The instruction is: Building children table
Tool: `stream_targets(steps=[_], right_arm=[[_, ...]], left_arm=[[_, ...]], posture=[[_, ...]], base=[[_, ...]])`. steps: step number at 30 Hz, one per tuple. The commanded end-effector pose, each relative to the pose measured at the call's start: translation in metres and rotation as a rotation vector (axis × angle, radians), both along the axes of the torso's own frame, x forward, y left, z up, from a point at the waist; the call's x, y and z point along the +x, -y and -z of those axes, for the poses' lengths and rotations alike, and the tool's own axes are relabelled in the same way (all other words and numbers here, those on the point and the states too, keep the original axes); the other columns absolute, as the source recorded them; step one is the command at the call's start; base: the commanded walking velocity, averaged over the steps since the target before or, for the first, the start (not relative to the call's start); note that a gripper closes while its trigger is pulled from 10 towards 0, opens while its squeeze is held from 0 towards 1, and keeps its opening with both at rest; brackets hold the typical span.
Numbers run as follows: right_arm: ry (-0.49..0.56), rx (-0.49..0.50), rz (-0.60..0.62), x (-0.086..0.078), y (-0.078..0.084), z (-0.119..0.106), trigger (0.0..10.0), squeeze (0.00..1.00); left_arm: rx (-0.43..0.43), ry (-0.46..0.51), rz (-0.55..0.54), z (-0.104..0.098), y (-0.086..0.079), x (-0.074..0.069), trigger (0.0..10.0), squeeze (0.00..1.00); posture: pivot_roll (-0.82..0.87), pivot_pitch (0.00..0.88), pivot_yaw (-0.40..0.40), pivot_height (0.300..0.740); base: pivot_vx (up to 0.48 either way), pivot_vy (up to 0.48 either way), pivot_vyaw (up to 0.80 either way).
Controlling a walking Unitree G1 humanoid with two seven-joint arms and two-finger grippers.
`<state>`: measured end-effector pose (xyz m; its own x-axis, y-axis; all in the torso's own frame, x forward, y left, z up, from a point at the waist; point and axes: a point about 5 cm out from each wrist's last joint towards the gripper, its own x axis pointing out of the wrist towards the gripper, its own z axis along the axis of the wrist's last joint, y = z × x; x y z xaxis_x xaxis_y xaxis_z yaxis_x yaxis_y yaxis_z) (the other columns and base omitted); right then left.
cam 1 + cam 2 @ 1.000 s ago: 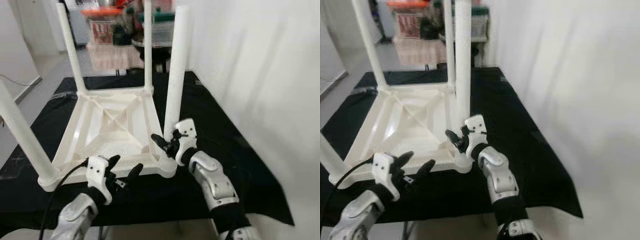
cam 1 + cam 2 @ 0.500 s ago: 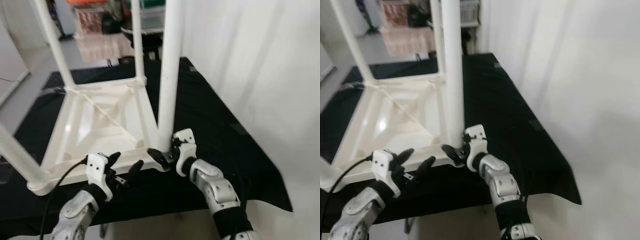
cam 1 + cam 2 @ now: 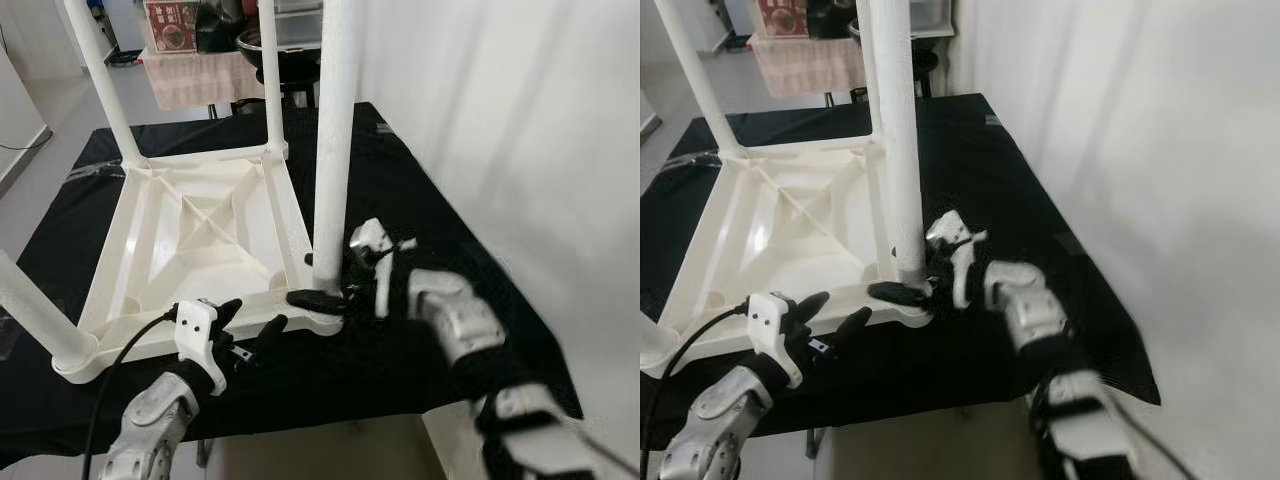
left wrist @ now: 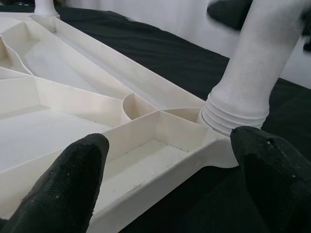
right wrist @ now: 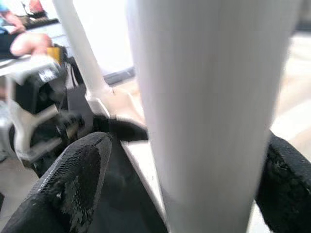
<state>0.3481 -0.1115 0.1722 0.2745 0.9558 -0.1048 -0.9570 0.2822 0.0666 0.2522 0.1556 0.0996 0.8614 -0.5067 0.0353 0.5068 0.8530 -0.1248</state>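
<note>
A white plastic children's table (image 3: 200,235) lies upside down on a bench covered with a black cloth (image 3: 420,200), its ribbed underside facing up and its legs standing up from the corners. The near right leg (image 3: 333,130) rises from the corner socket closest to the robot's right side; the far right leg (image 3: 270,75) and the far left leg (image 3: 100,75) stand at the far corners, and the near left leg (image 3: 30,305) leans out toward the left edge of the scene. The right gripper (image 3: 335,285) is at the base of the near right leg, its arm somewhat blurred; in the right wrist view its two black fingers (image 5: 77,179) are spread apart with the white leg between them, one on each side, and whether the pads press the leg cannot be told. The left gripper (image 3: 245,335) sits just before the near edge of the tabletop, to the left of that same corner, with its fingers (image 4: 68,189) spread apart and holding nothing; the left wrist view looks between them at the ribbed rim and the threaded foot of the near right leg. A plain white wall (image 3: 520,120) runs along the right side of the bench, and beyond the far end there is blurred household clutter on the floor.
</note>
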Motion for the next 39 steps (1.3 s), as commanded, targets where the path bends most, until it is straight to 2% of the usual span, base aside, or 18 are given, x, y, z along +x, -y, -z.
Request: stream_targets(steps=[1,2,3,4,6,17,18,19,20,22,24,26,28,34,35,37,38,39], right_arm=[[-0.033,0.02,-0.037,0.0,-0.002,0.006,10.0,0.0],[-0.033,0.02,-0.037,0.0,-0.002,0.006,10.0,0.0],[-0.034,0.017,-0.043,0.003,-0.001,0.005,5.0,0.0],[-0.034,0.017,-0.043,0.003,-0.001,0.005,5.0,0.0],[-0.029,0.016,-0.025,0.009,-0.001,0.003,0.0,0.0],[-0.039,0.052,0.091,0.015,0.001,0.01,0.0,0.0],[-0.054,0.07,0.4,0.023,-0.003,0.019,0.0,0.0],[-0.054,0.07,0.4,0.023,-0.003,0.019,0.0,0.0],[-0.09,0.07,0.689,0.029,-0.001,0.028,0.0,0.0],[-0.099,0.02,0.824,0.017,-0.001,0.044,0.0,0.0],[-0.099,0.02,0.824,0.017,-0.001,0.044,0.0,0.0],[-0.126,-0.05,0.86,-0.015,-0.008,0.07,0.0,0.0],[-0.127,-0.06,0.827,-0.021,-0.01,0.074,0.0,0.0],[-0.111,-0.07,0.802,-0.017,-0.017,0.073,0.0,0.0],[-0.118,-0.071,0.804,-0.019,-0.02,0.072,10.0,0.23],[-0.12,-0.066,0.792,-0.023,-0.022,0.069,10.0,0.23],[-0.134,-0.025,0.699,-0.025,-0.029,0.062,10.0,1.0],[-0.134,-0.025,0.699,-0.025,-0.029,0.062,10.0,1.0]], left_arm=[[0.003,-0.004,-0.001,0.002,0.0,0.001,10.0,0.0],[0.003,-0.004,-0.001,0.002,0.0,0.001,10.0,0.0],[0.003,-0.003,-0.002,0.003,0.001,0.001,10.0,0.0],[0.003,-0.003,-0.002,0.003,0.001,0.001,10.0,0.0],[0.003,-0.002,-0.004,0.003,0.001,0.002,10.0,0.0],[-0.003,0.004,-0.004,0.002,0.002,0.001,10.0,0.0],[-0.001,0.005,-0.006,0.002,0.002,0.001,10.0,0.0],[-0.001,0.005,-0.006,0.002,0.002,0.001,10.0,0.0],[0.0,0.007,-0.008,0.002,0.002,0.0,10.0,0.0],[-0.001,0.009,-0.011,0.001,0.001,0.0,10.0,0.0],[-0.001,0.009,-0.011,0.001,0.001,0.0,10.0,0.0],[-0.003,0.011,-0.014,0.0,0.0,0.0,10.0,0.0],[-0.005,0.009,-0.009,0.0,0.0,0.0,10.0,0.0],[-0.008,0.008,-0.005,0.0,0.0,0.0,10.0,0.0],[-0.007,0.011,-0.014,0.0,-0.001,0.0,10.0,0.0],[-0.007,0.011,-0.016,0.0,-0.001,0.0,10.0,0.0],[-0.008,0.011,-0.014,0.0,-0.001,0.0,10.0,0.0],[-0.008,0.011,-0.014,0.0,-0.001,0.0,10.0,0.0]], posture=[[-0.02,0.0,-0.006,0.74],[-0.02,0.0,-0.006,0.74],[-0.01,0.0,-0.007,0.74],[-0.01,0.0,-0.007,0.74],[-0.01,0.0,-0.01,0.74],[-0.01,0.0,-0.012,0.74],[-0.01,0.0,-0.015,0.74],[-0.01,0.0,-0.015,0.74],[-0.01,0.0,-0.032,0.74],[-0.01,0.0,-0.033,0.74],[-0.01,0.0,-0.033,0.74],[-0.04,0.0,-0.007,0.74],[-0.04,0.0,-0.008,0.74],[-0.04,0.0,-0.013,0.74],[-0.04,0.0,-0.013,0.74],[-0.04,0.0,-0.013,0.74],[-0.04,0.0,-0.015,0.74],[-0.04,0.0,-0.015,0.74]], base=[[0.0,0.0,0.0],[0.0,0.0,0.0],[0.0,0.0,0.0],[0.0,0.0,0.0],[0.0,0.0,0.0],[0.0,0.0,0.0],[0.0,0.0,0.0],[0.0,0.0,0.0],[0.0,0.0,0.0],[0.0,0.0,0.0],[0.0,0.0,0.0],[0.0,0.0,0.0],[0.0,0.0,0.0],[0.0,0.0,0.0],[0.0,0.0,0.0],[0.0,0.0,0.0],[0.0,0.0,0.0],[0.0,0.0,0.0]])
